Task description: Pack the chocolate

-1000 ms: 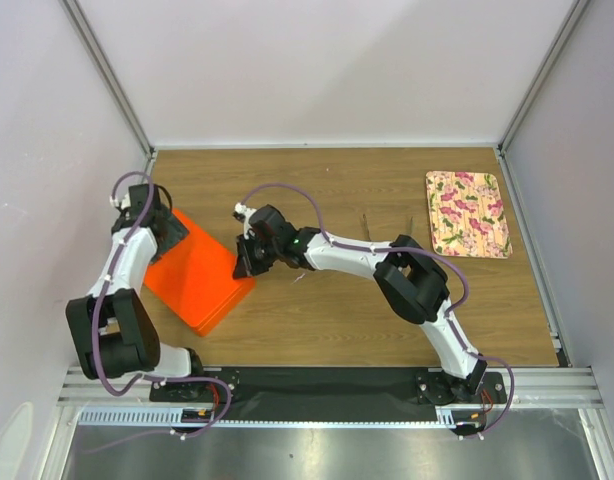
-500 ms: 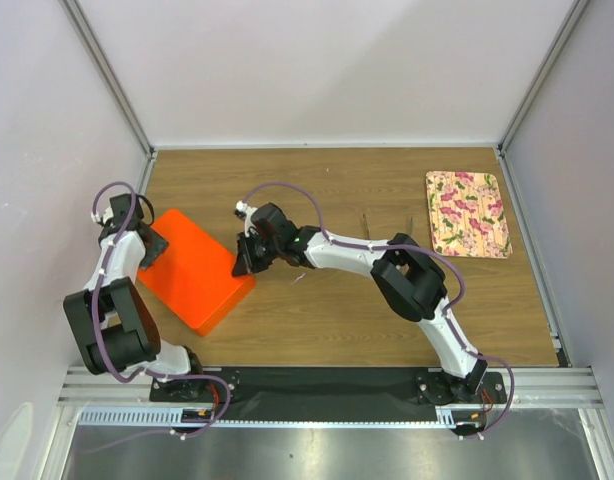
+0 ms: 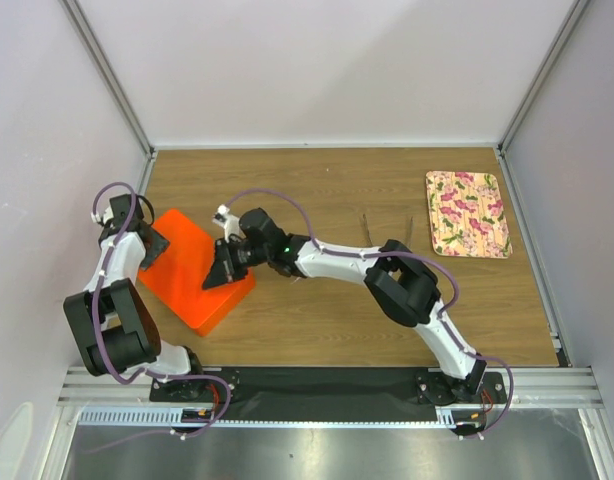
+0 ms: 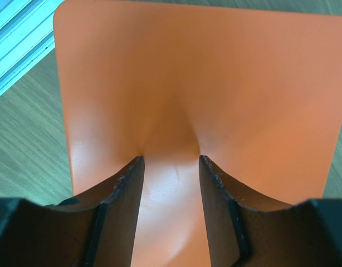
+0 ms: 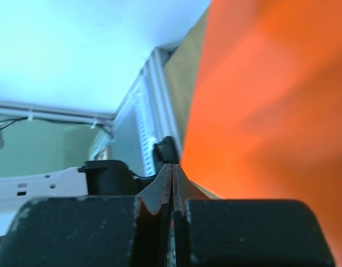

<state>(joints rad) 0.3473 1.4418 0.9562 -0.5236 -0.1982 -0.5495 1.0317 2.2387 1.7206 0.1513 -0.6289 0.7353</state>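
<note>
No chocolate shows in any view. A closed orange box lies on the wooden table at the left. My left gripper is open at the box's far left corner. In the left wrist view the gripper hangs just over the orange lid, with nothing between its fingers. My right gripper reaches over the box's right part. In the right wrist view it is shut, fingertips pressed together, with the orange surface close on the right.
A floral-patterned plate lies at the back right of the table. The right arm stretches across the table's middle. White walls and metal rails close in the left, back and right sides.
My right gripper has moved left, from the box's right edge to over its lid. My left gripper moved slightly at the box's far left corner, then stayed still.
</note>
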